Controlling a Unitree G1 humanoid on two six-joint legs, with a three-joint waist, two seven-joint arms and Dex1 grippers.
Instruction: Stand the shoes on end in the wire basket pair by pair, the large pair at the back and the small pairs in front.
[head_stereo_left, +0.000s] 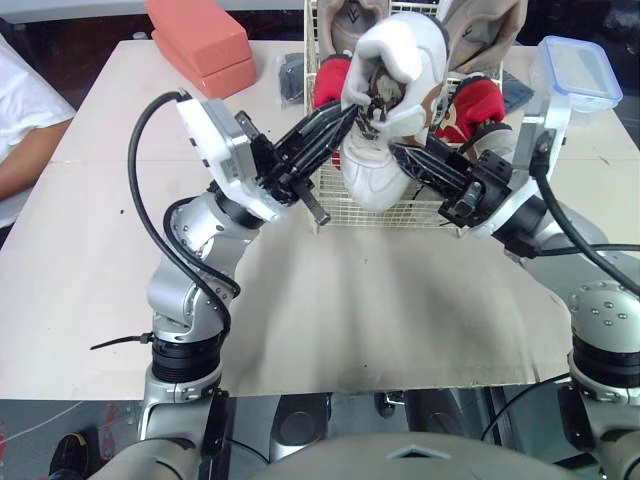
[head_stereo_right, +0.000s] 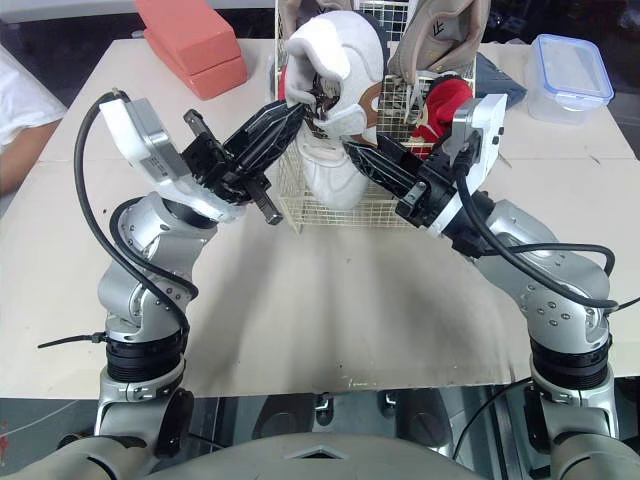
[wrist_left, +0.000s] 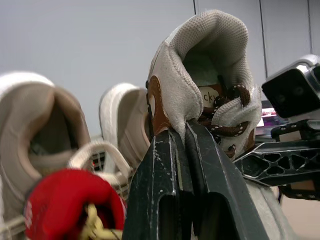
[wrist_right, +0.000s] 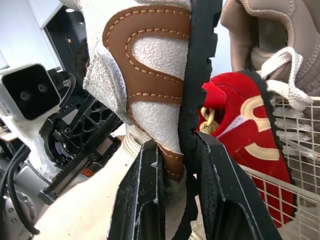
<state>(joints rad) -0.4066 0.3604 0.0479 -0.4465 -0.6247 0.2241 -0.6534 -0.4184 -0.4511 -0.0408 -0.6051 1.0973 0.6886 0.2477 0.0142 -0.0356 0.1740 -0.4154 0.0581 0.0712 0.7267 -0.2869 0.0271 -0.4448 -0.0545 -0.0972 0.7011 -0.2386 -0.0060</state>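
- At basket (head_stereo_left: 420, 210) front: white shoe (head_stereo_left: 385, 120), left gripper (wrist_left: 184, 131) pinching collar, right gripper (wrist_right: 177, 145) pinching side.
- Risk: uneven release topples shoe onto red pair (head_stereo_left: 480, 100).

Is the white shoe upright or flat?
Upright: white shoe heel up, toe down at the basket, pinched by left gripper and right gripper.

We see a pale beige desk (head_stereo_left: 330, 320) across most of the frame, grey floor (head_stereo_left: 70, 415) at lower left, and a plain light-grey wall (wrist_left: 75, 40) behind.
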